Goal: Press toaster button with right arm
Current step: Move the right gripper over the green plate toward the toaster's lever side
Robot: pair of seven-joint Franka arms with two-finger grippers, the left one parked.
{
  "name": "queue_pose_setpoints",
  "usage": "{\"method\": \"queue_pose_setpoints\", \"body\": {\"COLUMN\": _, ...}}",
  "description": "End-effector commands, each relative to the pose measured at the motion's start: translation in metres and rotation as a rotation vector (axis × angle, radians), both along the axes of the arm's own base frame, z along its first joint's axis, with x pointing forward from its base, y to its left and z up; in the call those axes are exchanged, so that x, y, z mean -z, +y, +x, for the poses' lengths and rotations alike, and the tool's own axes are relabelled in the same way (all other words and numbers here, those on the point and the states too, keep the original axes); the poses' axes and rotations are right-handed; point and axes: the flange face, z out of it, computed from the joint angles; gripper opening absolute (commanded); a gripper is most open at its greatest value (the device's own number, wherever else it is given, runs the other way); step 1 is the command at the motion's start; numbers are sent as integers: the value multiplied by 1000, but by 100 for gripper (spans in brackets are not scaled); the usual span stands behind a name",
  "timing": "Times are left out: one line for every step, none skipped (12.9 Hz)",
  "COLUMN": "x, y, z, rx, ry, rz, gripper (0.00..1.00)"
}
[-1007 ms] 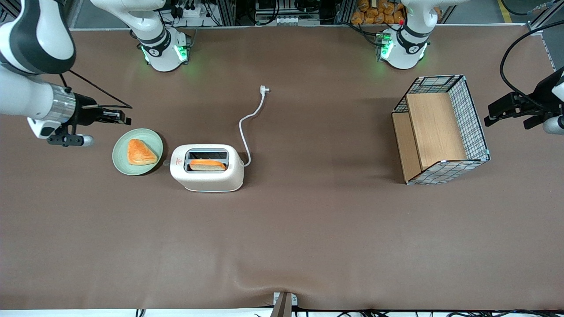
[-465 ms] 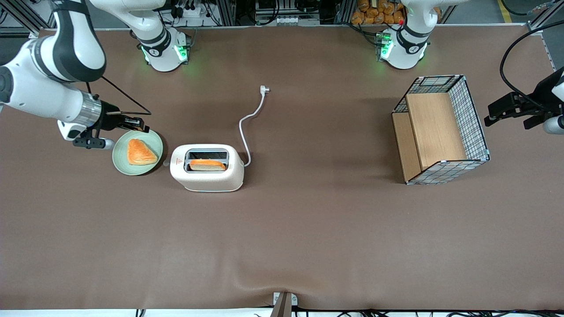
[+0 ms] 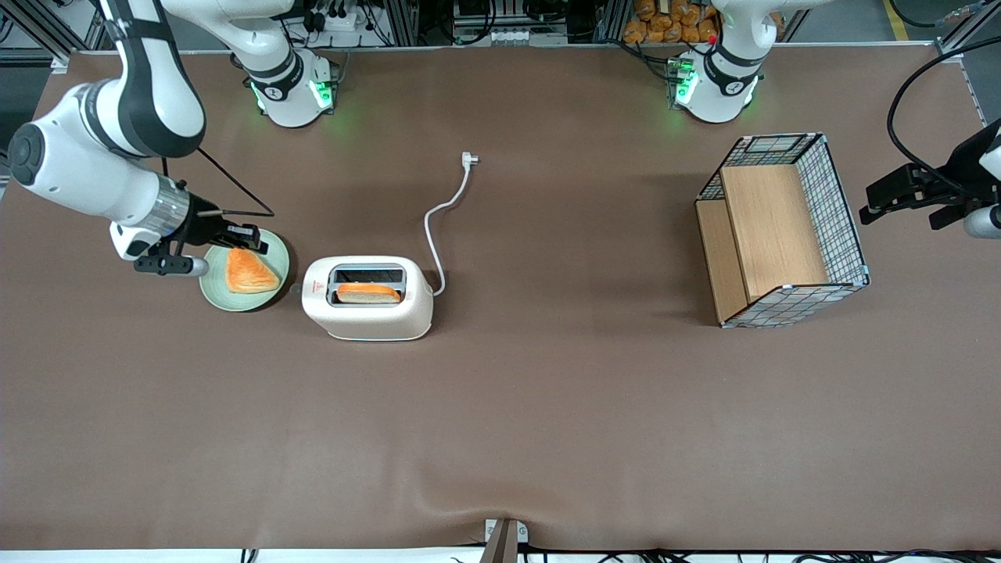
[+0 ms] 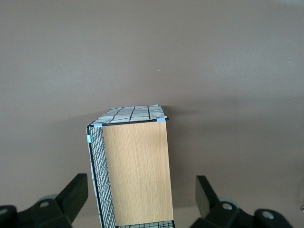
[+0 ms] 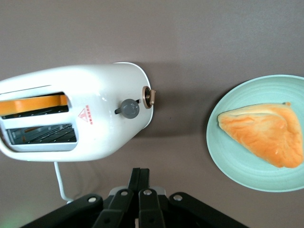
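Observation:
The cream-white toaster (image 3: pixel 367 313) (image 5: pixel 95 85) stands mid-table with a toast slice (image 3: pixel 367 293) in the slot nearer the front camera. The toaster button (image 3: pixel 295 288) (image 5: pixel 149 97), a small pale nub, sticks out of the narrow end by the red triangle mark, above a small brown dial (image 5: pixel 129 108). The right arm (image 3: pixel 94 176) reaches in from the working arm's end. Its gripper (image 3: pixel 249 233) (image 5: pixel 140 171) is shut on nothing, over the edge of a green plate, a short way from the button.
A pale green plate (image 3: pixel 215 293) (image 5: pixel 237 161) with a triangular pastry (image 3: pixel 249 271) (image 5: pixel 263 133) lies beside the toaster's button end. The white cord (image 3: pixel 438 219) runs away from the front camera. A wire-and-wood basket (image 3: pixel 782 234) (image 4: pixel 135 171) sits toward the parked arm's end.
The right arm has swung in toward the toaster and come lower. Its shut gripper went from outside the plate to over the plate's edge. Toaster and plate have not moved.

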Motion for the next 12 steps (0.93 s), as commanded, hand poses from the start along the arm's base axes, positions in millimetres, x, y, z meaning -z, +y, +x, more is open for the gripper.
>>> {"method": "queue_pose_setpoints", "body": {"x": 15, "y": 3, "z": 4, "rx": 2, "ry": -8, "rz": 44, "gripper": 0}}
{"method": "queue_pose_setpoints", "body": {"x": 17, "y": 3, "z": 4, "rx": 1, "ry": -10, "rz": 43, "gripper": 0}}
{"method": "queue_pose_setpoints", "body": {"x": 22, "y": 4, "z": 5, "rx": -2, "ry": -1, "rz": 42, "gripper": 0}}
{"method": "queue_pose_setpoints", "body": {"x": 27, "y": 5, "z": 6, "rx": 0, "ry": 0, "rz": 41, "gripper": 0}}
{"method": "queue_pose_setpoints", "body": {"x": 29, "y": 4, "z": 8, "rx": -2, "ry": -12, "rz": 37, "gripper": 0}}
{"method": "queue_pose_setpoints", "body": {"x": 28, "y": 3, "z": 10, "rx": -9, "ry": -26, "rz": 36, "gripper": 0}}
{"method": "queue_pose_setpoints", "body": {"x": 27, "y": 3, "z": 15, "rx": -8, "ry": -35, "rz": 35, "gripper": 0}}
{"method": "queue_pose_setpoints", "body": {"x": 28, "y": 3, "z": 18, "rx": -8, "ry": -35, "rz": 35, "gripper": 0}}
{"method": "queue_pose_setpoints", "body": {"x": 27, "y": 3, "z": 21, "rx": -8, "ry": -40, "rz": 35, "gripper": 0}}
{"method": "queue_pose_setpoints", "body": {"x": 29, "y": 5, "z": 21, "rx": -10, "ry": -35, "rz": 36, "gripper": 0}}
{"method": "queue_pose_setpoints", "body": {"x": 29, "y": 9, "z": 21, "rx": -12, "ry": -35, "rz": 42, "gripper": 0}}
{"method": "queue_pose_setpoints", "body": {"x": 31, "y": 12, "z": 21, "rx": -1, "ry": -30, "rz": 59, "gripper": 0}}
